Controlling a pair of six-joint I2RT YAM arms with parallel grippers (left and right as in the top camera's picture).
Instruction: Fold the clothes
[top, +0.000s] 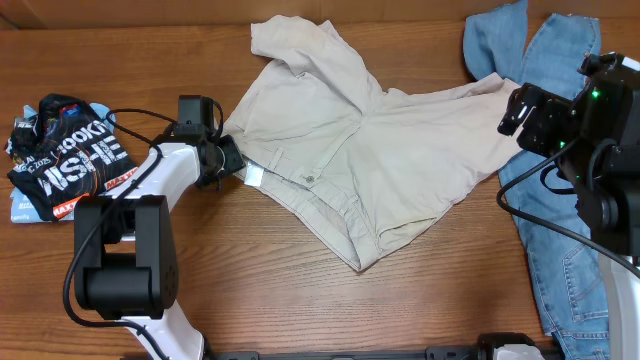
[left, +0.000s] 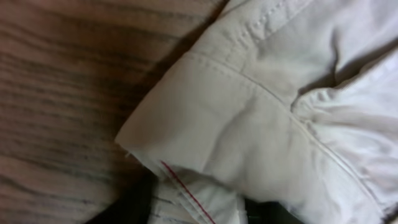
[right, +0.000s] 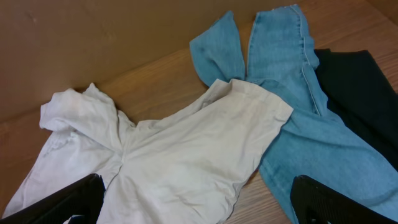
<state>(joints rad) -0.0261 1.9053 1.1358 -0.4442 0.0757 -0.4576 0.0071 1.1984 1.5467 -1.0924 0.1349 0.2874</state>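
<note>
The cream trousers (top: 340, 140) lie spread in the middle of the table, one leg folded over at the top. My left gripper (top: 232, 160) is at their waistband corner on the left. In the left wrist view the cream cloth (left: 249, 112), with its red-stitched edge, lies between the closing jaws (left: 193, 211). My right gripper (top: 515, 110) is open and empty above the right trouser leg end (right: 205, 143), its fingers (right: 199, 205) wide apart. The light blue jeans (top: 560, 60) lie at the right and also show in the right wrist view (right: 298, 124). The black white-lettered piece (top: 65, 155) lies at the far left.
The wooden table (top: 300, 300) shows bare wood in front. The jeans run down the right side under my right arm (top: 600, 200). A black cloth (right: 360, 93) lies beyond the jeans. My left arm's base (top: 224, 355) stands at the front left.
</note>
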